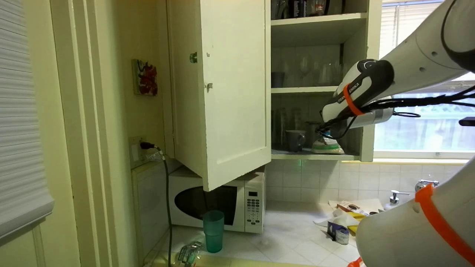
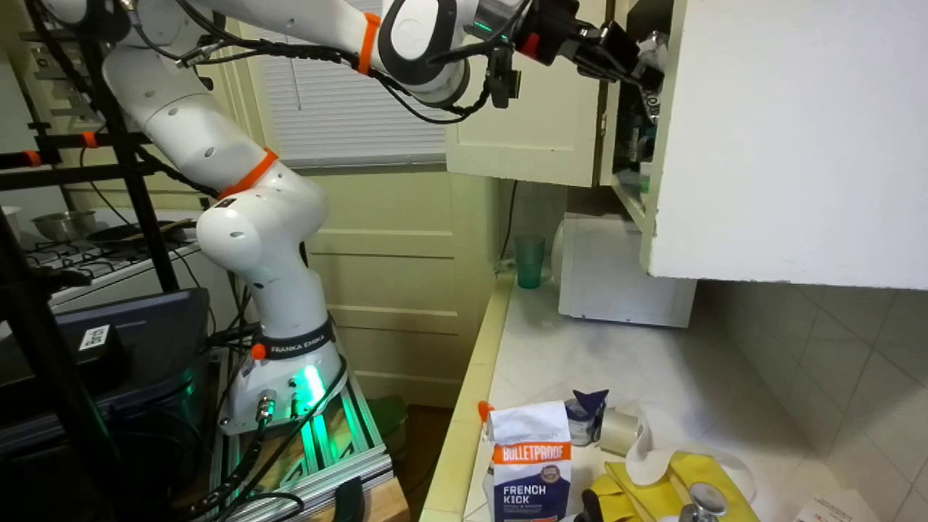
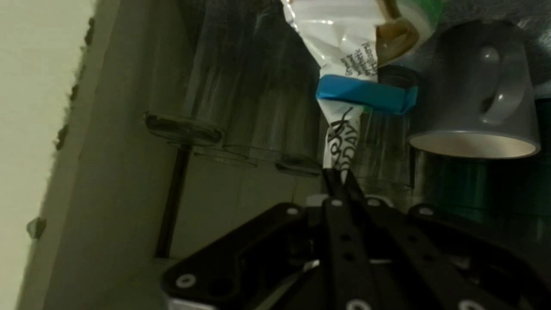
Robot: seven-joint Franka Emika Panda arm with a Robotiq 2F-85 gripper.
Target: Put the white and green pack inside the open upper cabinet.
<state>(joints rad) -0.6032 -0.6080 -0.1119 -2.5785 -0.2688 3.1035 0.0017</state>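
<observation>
The white and green pack (image 1: pixel 327 146) is inside the open upper cabinet (image 1: pixel 237 92), upright at its lowest shelf. Its green lower part appears to touch the shelf. In the wrist view, the pack (image 3: pixel 340 34) has a blue clip across its narrow, twisted top. My gripper (image 3: pixel 338 175) is shut on the tip of that top, beyond the clip. In an exterior view the gripper (image 2: pixel 645 72) reaches into the cabinet (image 2: pixel 797 145) past its side wall, and the pack (image 2: pixel 655 54) shows only in part. In the remaining exterior view the fingers are mostly hidden by the wrist.
A grey mug (image 1: pixel 295 140) stands beside the pack, and it also shows in the wrist view (image 3: pixel 469 90). Clear glasses (image 3: pixel 258 107) stand close on the opposite side. The cabinet's side wall edge (image 3: pixel 47 142) is near. A microwave (image 1: pixel 254 207) and teal cup (image 1: pixel 213 231) are below.
</observation>
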